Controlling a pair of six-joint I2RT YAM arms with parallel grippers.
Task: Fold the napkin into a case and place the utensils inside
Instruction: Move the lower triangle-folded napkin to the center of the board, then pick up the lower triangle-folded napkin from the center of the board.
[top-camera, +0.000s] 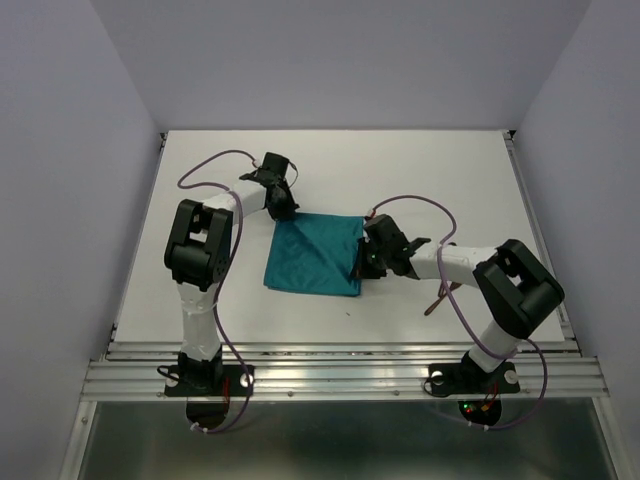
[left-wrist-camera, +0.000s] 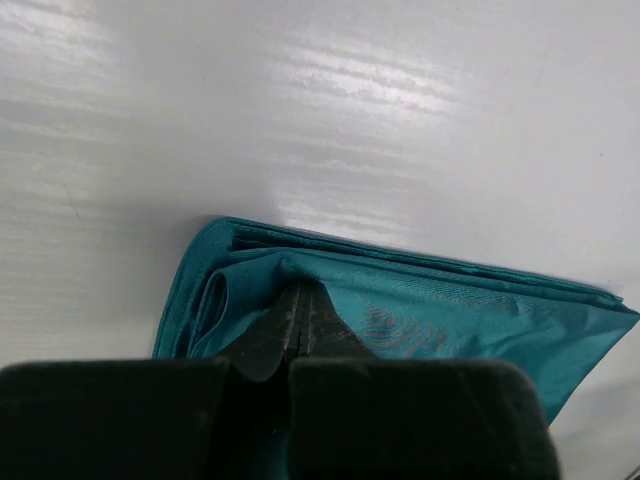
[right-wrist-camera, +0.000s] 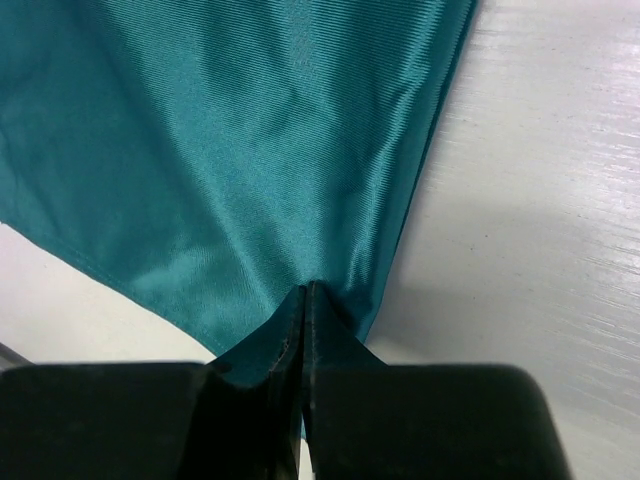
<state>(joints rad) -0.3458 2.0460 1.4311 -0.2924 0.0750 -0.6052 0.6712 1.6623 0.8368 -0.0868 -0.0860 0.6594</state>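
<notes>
Now the napkin, folded in layers, lies flat on the worktop between both hands. Left hand is clamped shut on its far corner, right hand shut on the opposite edge; cloth spans from each hand straight toward the other, so either could likely draw it over.

Napkin flat on mid tabletop.
Left tool on its far-left corner, right tool on its right edge, nearer half.
</notes>
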